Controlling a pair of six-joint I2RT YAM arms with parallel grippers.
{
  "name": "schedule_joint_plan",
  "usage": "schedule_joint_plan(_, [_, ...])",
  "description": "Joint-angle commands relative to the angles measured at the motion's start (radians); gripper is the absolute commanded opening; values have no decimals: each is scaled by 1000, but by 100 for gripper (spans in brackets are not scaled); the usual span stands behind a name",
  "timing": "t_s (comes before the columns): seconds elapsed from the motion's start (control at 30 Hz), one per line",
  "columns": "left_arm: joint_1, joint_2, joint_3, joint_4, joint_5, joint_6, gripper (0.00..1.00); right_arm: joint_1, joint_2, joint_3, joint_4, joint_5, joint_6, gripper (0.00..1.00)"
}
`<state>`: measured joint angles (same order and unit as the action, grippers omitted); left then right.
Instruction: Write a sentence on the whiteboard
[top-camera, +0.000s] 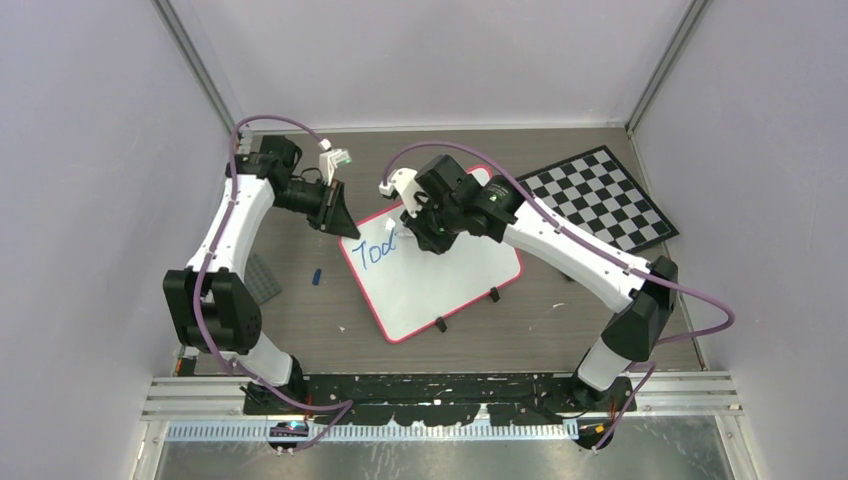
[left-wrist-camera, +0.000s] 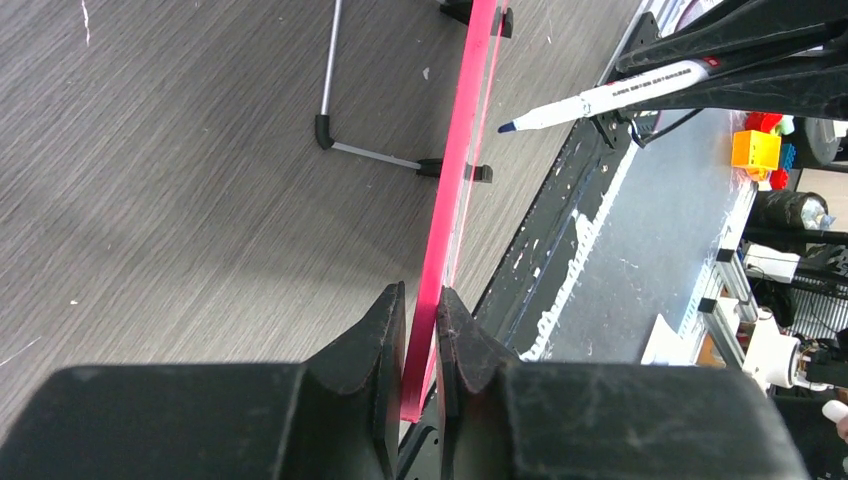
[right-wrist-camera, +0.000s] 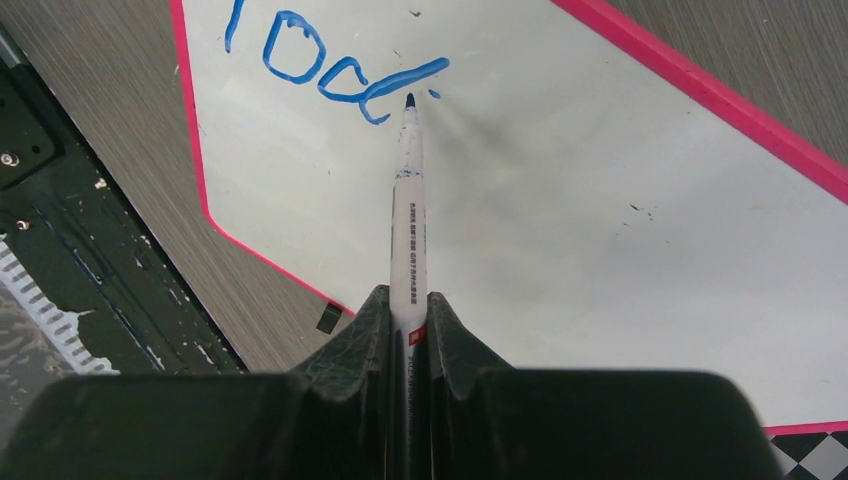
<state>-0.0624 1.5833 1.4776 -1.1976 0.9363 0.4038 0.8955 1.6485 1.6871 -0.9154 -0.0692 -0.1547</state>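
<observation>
The whiteboard (top-camera: 450, 280), white with a thin pink-red frame, stands tilted on the table on two black clip feet (top-camera: 441, 324). Blue letters (top-camera: 378, 250) reading "Tod" run along its upper left. My left gripper (top-camera: 343, 226) is shut on the board's top left edge; the left wrist view shows the pink frame (left-wrist-camera: 455, 180) pinched between the fingertips (left-wrist-camera: 420, 305). My right gripper (right-wrist-camera: 408, 300) is shut on a white marker (right-wrist-camera: 410, 210). Its blue tip is just off the board (right-wrist-camera: 620, 200), beside the last letter (right-wrist-camera: 400, 78). The marker also shows in the left wrist view (left-wrist-camera: 610, 97).
A black-and-white checkerboard (top-camera: 600, 195) lies at the back right, a little apart from the whiteboard's far corner. A small blue piece (top-camera: 317, 276) and a grey plate (top-camera: 262, 280) lie left of the board. The metal rail (top-camera: 440, 390) with the arm bases runs along the near edge.
</observation>
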Motion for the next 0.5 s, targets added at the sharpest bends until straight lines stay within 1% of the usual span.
schedule_joint_plan(0.0, [-13, 29, 38, 18, -93, 9, 0, -8, -63, 31, 8, -25, 10, 0])
schedule_joint_plan(0.47, [-14, 11, 8, 27, -95, -3, 0, -30, -82, -23, 48, -42, 32, 0])
